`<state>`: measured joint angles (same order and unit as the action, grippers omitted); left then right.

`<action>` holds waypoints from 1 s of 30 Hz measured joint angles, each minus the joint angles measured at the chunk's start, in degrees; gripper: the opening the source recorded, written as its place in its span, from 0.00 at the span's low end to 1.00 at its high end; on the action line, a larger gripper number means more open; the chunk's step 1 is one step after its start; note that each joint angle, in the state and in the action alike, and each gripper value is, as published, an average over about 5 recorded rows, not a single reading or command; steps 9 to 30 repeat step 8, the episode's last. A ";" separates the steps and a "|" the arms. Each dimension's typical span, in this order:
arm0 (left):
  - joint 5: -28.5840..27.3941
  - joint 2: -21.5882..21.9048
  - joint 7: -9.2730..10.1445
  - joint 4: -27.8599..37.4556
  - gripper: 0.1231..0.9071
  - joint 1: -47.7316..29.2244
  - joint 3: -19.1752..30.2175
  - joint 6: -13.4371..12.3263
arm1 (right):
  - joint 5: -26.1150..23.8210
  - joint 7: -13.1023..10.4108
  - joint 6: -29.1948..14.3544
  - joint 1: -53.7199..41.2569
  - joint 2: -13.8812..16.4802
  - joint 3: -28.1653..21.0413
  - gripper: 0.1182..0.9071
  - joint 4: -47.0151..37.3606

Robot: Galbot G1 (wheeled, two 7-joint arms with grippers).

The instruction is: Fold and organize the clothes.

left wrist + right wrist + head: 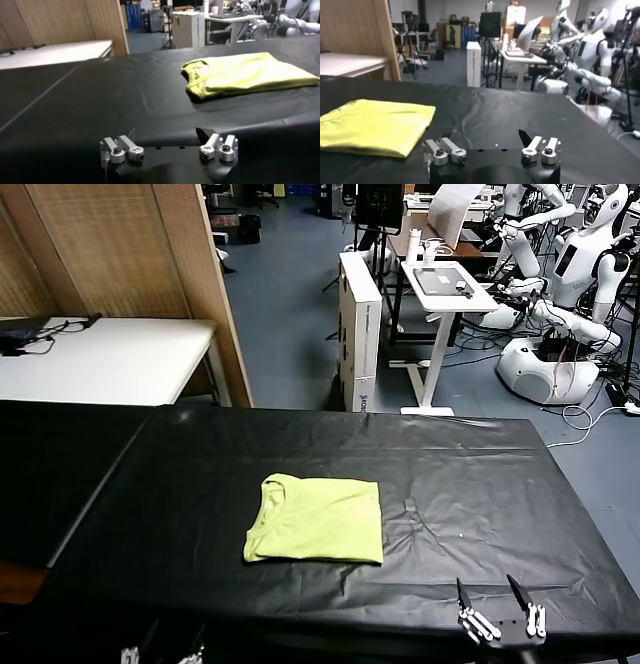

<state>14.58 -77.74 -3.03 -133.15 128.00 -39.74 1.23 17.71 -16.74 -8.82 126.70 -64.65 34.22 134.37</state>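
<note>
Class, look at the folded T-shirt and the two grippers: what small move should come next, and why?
Probably none on the cloth: keep both arms back. The yellow-green T-shirt already lies folded into a compact rectangle on the black table. The right gripper is open at the near edge, clear of it, and the left gripper is open and empty too.

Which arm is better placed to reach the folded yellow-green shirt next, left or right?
Probably the left. The T-shirt lies folded left of centre on the black table. The left claw sits open at the near edge facing its collar end. The right claw, also open, is off toward the table's right side.
</note>
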 joint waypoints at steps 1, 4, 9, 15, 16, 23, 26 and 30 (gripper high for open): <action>0.05 0.02 -0.02 -0.06 1.00 -0.04 0.12 0.18 | -0.21 -0.33 -0.84 0.45 -0.07 -0.39 1.00 -0.57; 0.09 0.07 -0.13 -0.09 1.00 -0.03 0.42 0.44 | -0.40 -0.86 -1.98 1.42 -0.14 -1.07 1.00 -2.16; 0.03 0.17 -0.27 -0.09 1.00 0.03 0.53 0.48 | 0.47 -0.90 -1.48 1.95 -0.08 -1.16 1.00 -3.23; 0.03 0.17 -0.27 -0.09 1.00 0.03 0.53 0.48 | 0.47 -0.90 -1.48 1.95 -0.08 -1.16 1.00 -3.23; 0.03 0.17 -0.27 -0.09 1.00 0.03 0.53 0.48 | 0.47 -0.90 -1.48 1.95 -0.08 -1.16 1.00 -3.23; 0.03 0.17 -0.27 -0.09 1.00 0.03 0.53 0.48 | 0.47 -0.90 -1.48 1.95 -0.08 -1.16 1.00 -3.23; 0.03 0.17 -0.27 -0.09 1.00 0.03 0.53 0.48 | 0.47 -0.90 -1.48 1.95 -0.08 -1.16 1.00 -3.23; 0.03 0.17 -0.27 -0.09 1.00 0.03 0.53 0.48 | 0.47 -0.90 -1.48 1.95 -0.08 -1.16 1.00 -3.23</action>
